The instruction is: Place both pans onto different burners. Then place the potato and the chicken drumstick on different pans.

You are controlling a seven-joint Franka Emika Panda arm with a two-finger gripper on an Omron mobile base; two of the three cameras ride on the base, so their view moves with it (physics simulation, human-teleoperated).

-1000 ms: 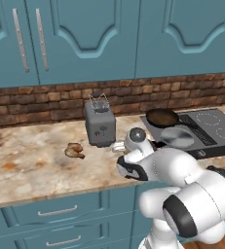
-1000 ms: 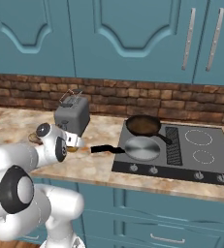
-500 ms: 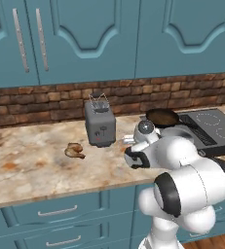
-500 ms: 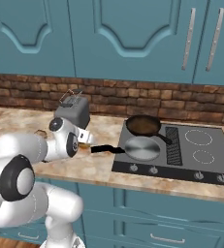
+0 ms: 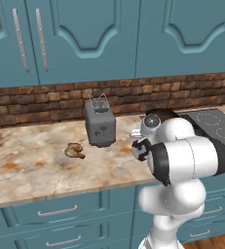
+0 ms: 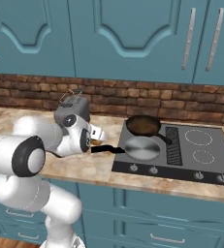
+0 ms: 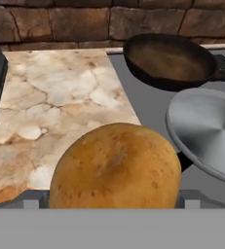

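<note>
Up close — potato (image 7: 115,168), golden-brown, speckled

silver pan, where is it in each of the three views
Left base view: I cannot make it out; the arm stands in front of the cooktop's near side.
Right base view: silver pan at centre, on the cooktop's near left burner.
Hand view: at the right edge.
Shared landmark: the dark brown pan just behind it.

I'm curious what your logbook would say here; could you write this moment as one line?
pans: both on cooktop | potato: held in hand, above counter | drumstick: left of toaster | gripper: closed on potato
</note>
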